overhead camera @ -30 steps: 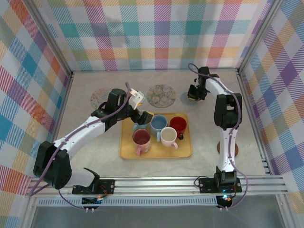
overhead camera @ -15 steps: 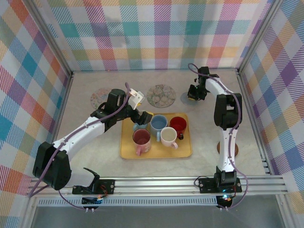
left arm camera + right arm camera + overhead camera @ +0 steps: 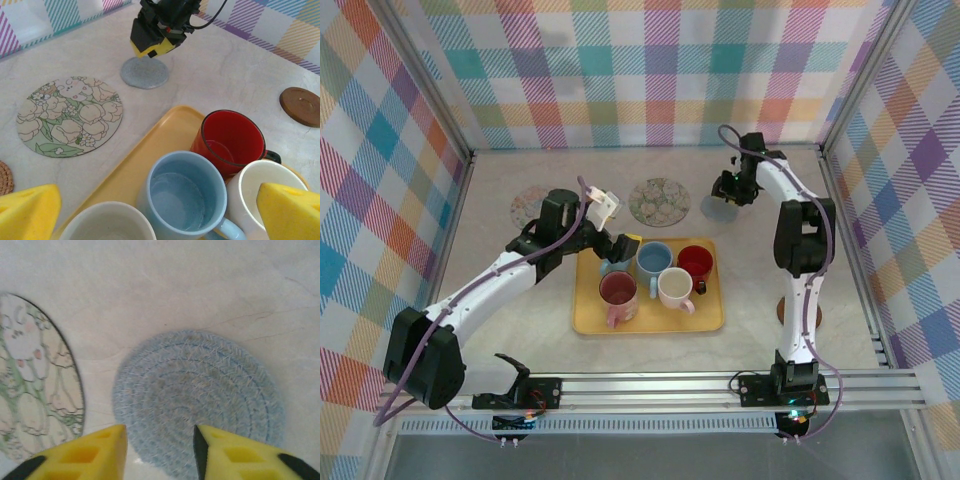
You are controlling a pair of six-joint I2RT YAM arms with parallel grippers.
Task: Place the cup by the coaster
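Several cups stand on a yellow tray: a blue cup, a red cup, a cream cup, a pink cup and a pale cup. My left gripper hangs open high above the tray's back left, left of the blue cup. A blue-grey woven coaster lies flat behind the tray. Just above its near edge, my right gripper is open and holds nothing.
A floral coaster lies left of the woven one, and another lies further left. A brown coaster sits by the right arm. Checked walls close off the back and both sides.
My right gripper's jaws have opened and it has drawn slightly back and up from the woven coaster. My left gripper has barely moved above the cups.
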